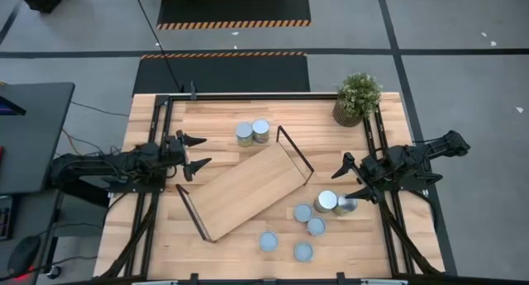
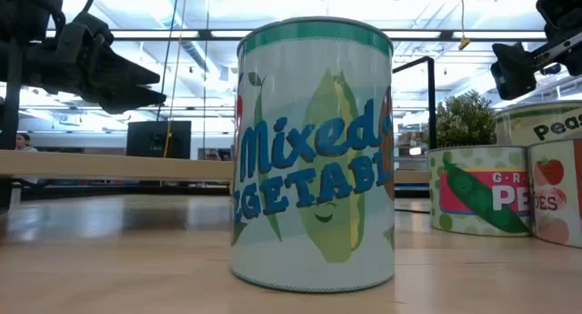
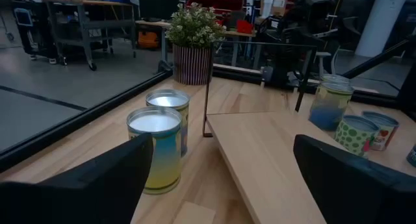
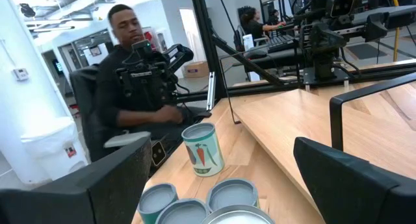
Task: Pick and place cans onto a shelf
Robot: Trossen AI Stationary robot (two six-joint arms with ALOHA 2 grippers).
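Eight cans (image 1: 326, 201) sit on the desk (image 1: 157, 235); the shelf (image 1: 245, 187) is bare. Both jaws are apart. The right gripper (image 1: 354, 179) might bump neighbouring cans over.

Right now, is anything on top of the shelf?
No. In the high view the shelf board is bare, and every can, such as the pair beside it, stands on the table. Beneath the board is hidden.

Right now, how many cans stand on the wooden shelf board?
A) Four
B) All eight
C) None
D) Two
C: the shelf is bare in the high view; two cans stand beside it near the potted plant, and the rest cluster by the right gripper.
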